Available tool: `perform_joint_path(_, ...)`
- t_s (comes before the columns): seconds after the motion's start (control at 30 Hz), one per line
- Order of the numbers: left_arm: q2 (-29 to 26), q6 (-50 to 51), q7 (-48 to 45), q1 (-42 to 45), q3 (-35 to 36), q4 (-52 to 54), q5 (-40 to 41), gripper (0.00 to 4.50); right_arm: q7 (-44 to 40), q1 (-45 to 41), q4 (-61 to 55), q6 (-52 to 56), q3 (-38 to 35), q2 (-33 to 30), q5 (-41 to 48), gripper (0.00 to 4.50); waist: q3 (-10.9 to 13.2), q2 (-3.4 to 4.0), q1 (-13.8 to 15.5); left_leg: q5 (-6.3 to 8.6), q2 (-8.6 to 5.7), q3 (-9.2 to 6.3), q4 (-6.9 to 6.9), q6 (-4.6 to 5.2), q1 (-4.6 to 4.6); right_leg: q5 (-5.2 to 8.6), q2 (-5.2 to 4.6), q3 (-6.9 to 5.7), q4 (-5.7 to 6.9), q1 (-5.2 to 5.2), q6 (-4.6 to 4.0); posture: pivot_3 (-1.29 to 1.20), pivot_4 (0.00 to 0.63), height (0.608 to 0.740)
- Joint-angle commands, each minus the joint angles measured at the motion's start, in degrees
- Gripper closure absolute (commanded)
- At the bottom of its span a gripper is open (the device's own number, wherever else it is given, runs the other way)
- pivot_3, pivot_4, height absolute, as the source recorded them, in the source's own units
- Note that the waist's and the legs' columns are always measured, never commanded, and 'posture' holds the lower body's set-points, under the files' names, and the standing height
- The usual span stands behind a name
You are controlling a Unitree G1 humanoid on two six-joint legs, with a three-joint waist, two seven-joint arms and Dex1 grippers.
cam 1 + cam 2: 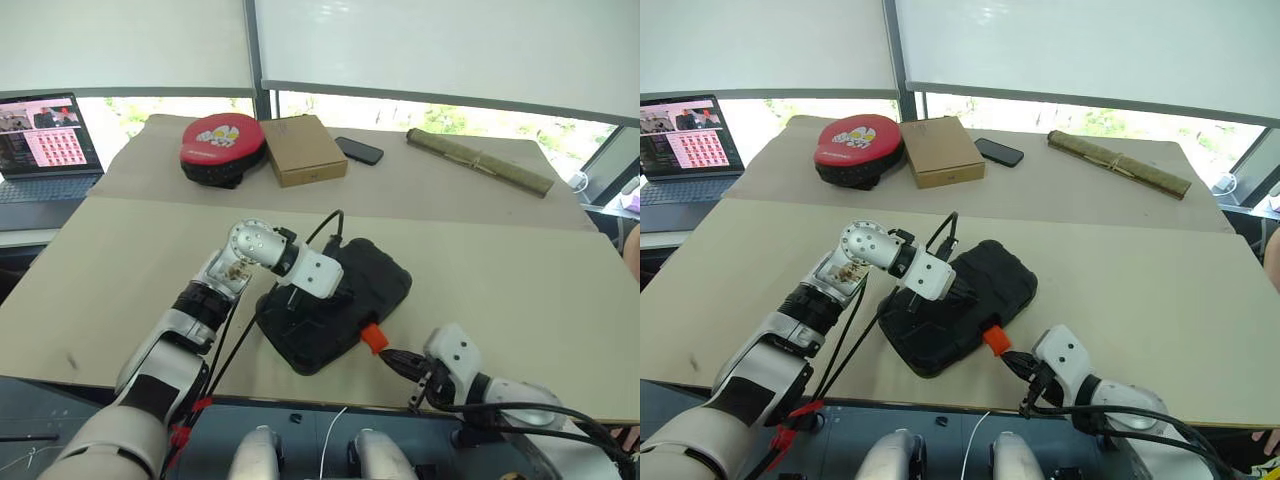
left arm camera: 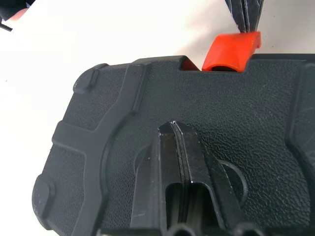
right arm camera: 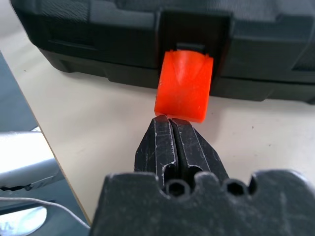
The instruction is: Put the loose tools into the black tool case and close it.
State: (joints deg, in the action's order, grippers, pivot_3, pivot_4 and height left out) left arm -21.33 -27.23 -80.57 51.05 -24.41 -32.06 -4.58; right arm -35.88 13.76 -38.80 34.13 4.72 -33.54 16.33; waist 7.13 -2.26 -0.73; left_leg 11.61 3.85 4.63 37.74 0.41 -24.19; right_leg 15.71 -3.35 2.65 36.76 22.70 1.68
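Note:
The black tool case (image 1: pixel 375 275) lies with its lid down on the tan table, near the front edge. Its orange latch (image 1: pixel 374 338) sticks out from the near side, flipped outward. My left gripper (image 2: pixel 174 129) is shut, and its tips rest on the textured lid (image 2: pixel 236 113). My right gripper (image 3: pixel 169 120) is also shut and empty. Its tips meet the outer end of the orange latch (image 3: pixel 184 86). In the head views the right gripper (image 1: pixel 390 355) comes in low from the table's front edge. The loose tools are out of view.
At the back of the table lie a round red-and-black pad (image 1: pixel 222 145), a brown cardboard box (image 1: pixel 303 150), a black phone (image 1: pixel 359 150) and a long olive rolled bundle (image 1: pixel 478 160). An open laptop (image 1: pixel 45 140) stands at the far left. A black cable (image 1: pixel 235 335) trails along my left arm.

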Motion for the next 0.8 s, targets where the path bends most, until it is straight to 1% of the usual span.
perform_joint_path(0.03, -0.6, 1.5, -2.1, -2.9, -4.4, -2.4, -3.5, 4.50, 0.4, -2.3, -1.6, 0.7, 0.6, -0.2, 0.4, 4.40, 0.0, 0.01, 0.0, 0.00, 0.00, 0.00, 0.00, 0.00, 0.00, 0.00, 0.00, 0.00, 0.00, 0.01, 0.00, 0.00, 0.150, 0.740)
perform_joint_path(0.17, -1.0, 1.7, -2.2, -2.8, -4.2, -2.2, -3.4, 4.50, -1.7, 0.4, -4.5, 1.1, -3.2, -2.6, 3.0, 4.40, 0.0, 0.01, 0.1, 0.00, -0.01, 0.00, 0.00, 0.00, -0.02, 0.00, -0.01, 0.00, 0.00, 0.00, 0.01, 0.00, 0.150, 0.740)
perform_joint_path(0.27, -1.0, 1.7, -2.1, -2.8, -4.2, -2.3, -3.5, 4.50, -1.0, 1.0, -4.5, 1.9, -5.4, -2.6, 4.2, 4.40, 0.0, -0.02, 0.0, 0.00, 0.00, -0.01, 0.00, 0.00, 0.00, 0.00, 0.01, -0.01, 0.00, -0.02, 0.03, 0.00, 0.150, 0.740)
perform_joint_path(0.4, -0.9, 1.9, -2.0, -2.8, -4.2, -2.2, -3.4, 4.50, 0.2, 0.0, -1.2, 0.3, -1.0, -1.7, 1.3, 4.40, 0.0, -0.02, 0.0, 0.00, 0.00, -0.02, 0.00, 0.00, 0.01, 0.01, 0.01, -0.01, 0.00, -0.02, 0.02, 0.00, 0.150, 0.740)
perform_joint_path(0.47, -0.8, 2.0, -2.0, -2.6, -4.2, -2.2, -3.4, 4.50, 1.4, -2.2, 0.6, 0.1, 1.4, -0.2, 0.0, 4.40, 0.0, -0.02, 0.0, 0.00, 0.00, -0.02, -0.01, 0.00, 0.02, 0.01, 0.01, -0.01, 0.00, -0.02, 0.01, 0.00, 0.150, 0.740)
perform_joint_path(0.67, -0.9, 2.0, -2.1, -2.3, -4.2, -2.4, -3.5, 4.50, 2.6, -5.0, 4.2, -1.0, 4.5, 1.6, -2.6, 4.40, 0.0, -0.01, 0.0, 0.00, -0.01, 0.00, 0.00, 0.00, -0.01, 0.01, 0.00, 0.00, -0.01, 0.00, 0.01, 0.00, 0.150, 0.740)
perform_joint_path(0.73, -1.0, 2.2, -2.0, -2.3, -4.1, -2.4, -3.5, 4.50, 2.3, -4.6, 4.0, -1.0, 3.9, 1.0, -2.7, 4.40, 0.0, -0.01, 0.0, 0.00, -0.01, 0.00, 0.00, 0.00, 0.00, 0.01, -0.01, 0.00, 0.00, 0.00, 0.01, 0.00, 0.150, 0.740)
perform_joint_path(0.8, -1.1, 2.3, -2.1, -2.3, -4.0, -2.3, -3.4, 4.50, 1.1, -3.1, 1.7, -0.3, 1.5, -0.4, -1.1, 4.40, 0.0, -0.01, 0.0, 0.00, 0.00, 0.00, 0.00, 0.00, 0.00, 0.01, 0.01, 0.00, 0.00, -0.01, 0.01, 0.00, 0.150, 0.740)
